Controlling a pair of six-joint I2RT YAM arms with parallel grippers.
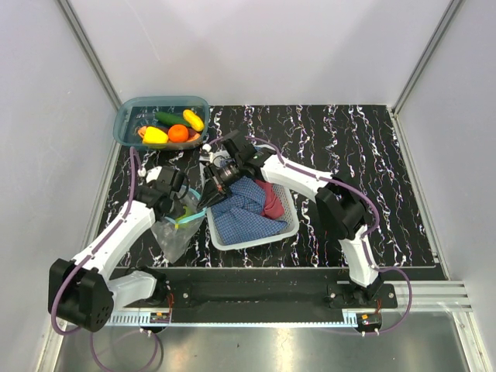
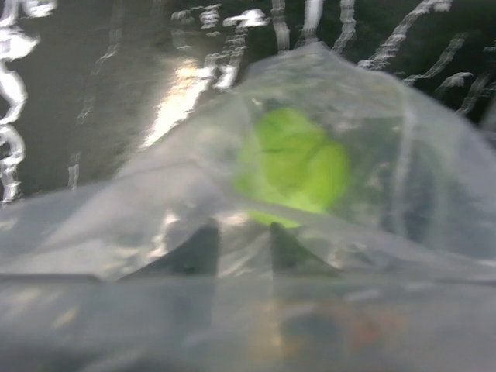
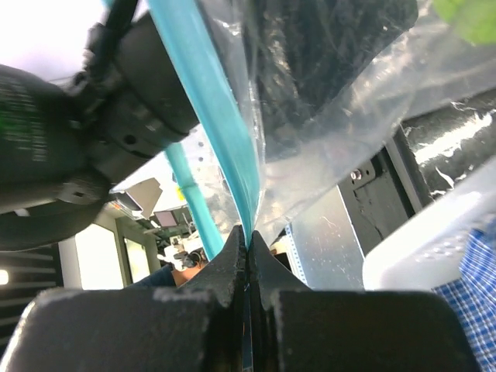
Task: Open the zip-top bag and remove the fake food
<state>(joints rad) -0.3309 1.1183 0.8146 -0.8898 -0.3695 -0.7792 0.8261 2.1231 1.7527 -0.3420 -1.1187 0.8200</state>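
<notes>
The clear zip-top bag [image 1: 173, 232] hangs between my two grippers, left of the white basket. Its teal zip strip [image 3: 208, 101] runs down into my right gripper [image 3: 248, 242], whose jaws are shut on one edge of the mouth. My right gripper also shows in the top view [image 1: 211, 191]. My left gripper [image 1: 171, 197] holds the other side. In the left wrist view its fingertips [image 2: 200, 249] show through the plastic film, close together. A lime-green piece of fake food [image 2: 292, 160] sits inside the bag. More fake food [image 1: 177, 132], orange, yellow and dark green, lies in the teal bin [image 1: 124, 124].
A white basket [image 1: 288, 229] holds a blue checked cloth [image 1: 240, 209] and a red cloth [image 1: 271, 200], right of the bag. The teal bin stands at the back left. Grey walls close in the black marbled table [image 1: 349, 147] on the left, right and back.
</notes>
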